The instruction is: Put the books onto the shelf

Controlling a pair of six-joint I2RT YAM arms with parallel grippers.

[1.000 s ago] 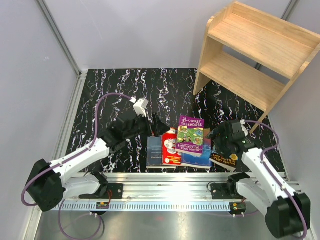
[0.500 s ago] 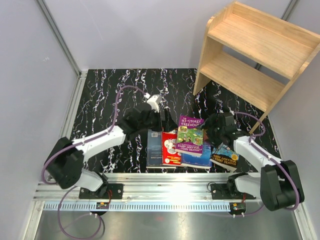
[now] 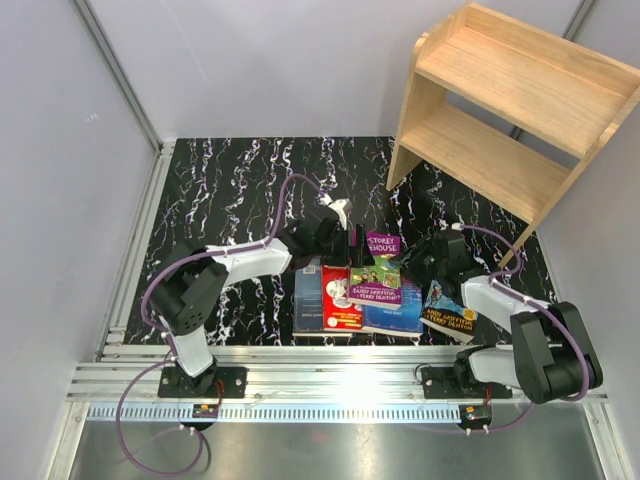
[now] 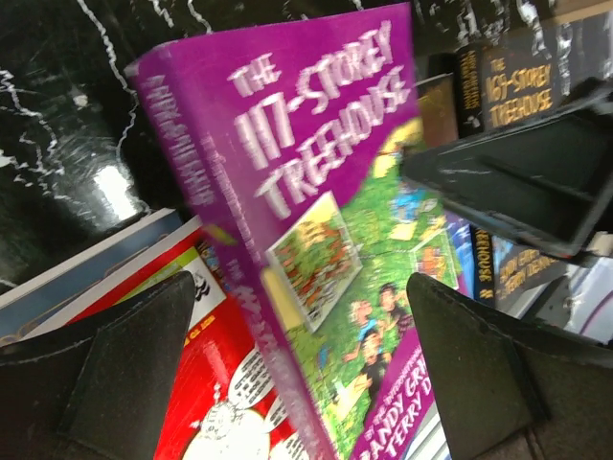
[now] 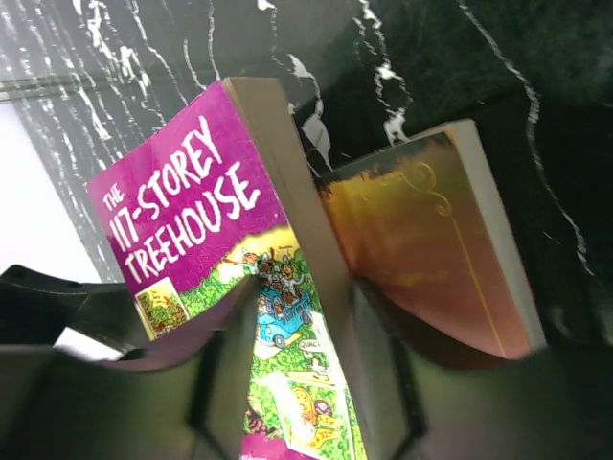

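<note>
the purple-green book (image 5: 192,220) stands tilted on its spine side, cover leaning toward the left tool (image 3: 352,245), and its long axis runs away from both arm bases. the right tool (image 5: 306,287) has come at it from the page-edge side: one finger lies on the cover and the other on the back, half closed across the book's thickness, so it looks like a pinch on that edge. the left tool is spread wide and holds nothing; the book's spine sits just ahead of it, between its fingers. the red book (image 3: 340,300) lies flat on the surface (image 3: 230,180) below the left tool. the shelf (image 3: 500,110) is beyond the right tool and off to its right, well apart. the right arm is nearer, so the carry likely falls to it.
</note>
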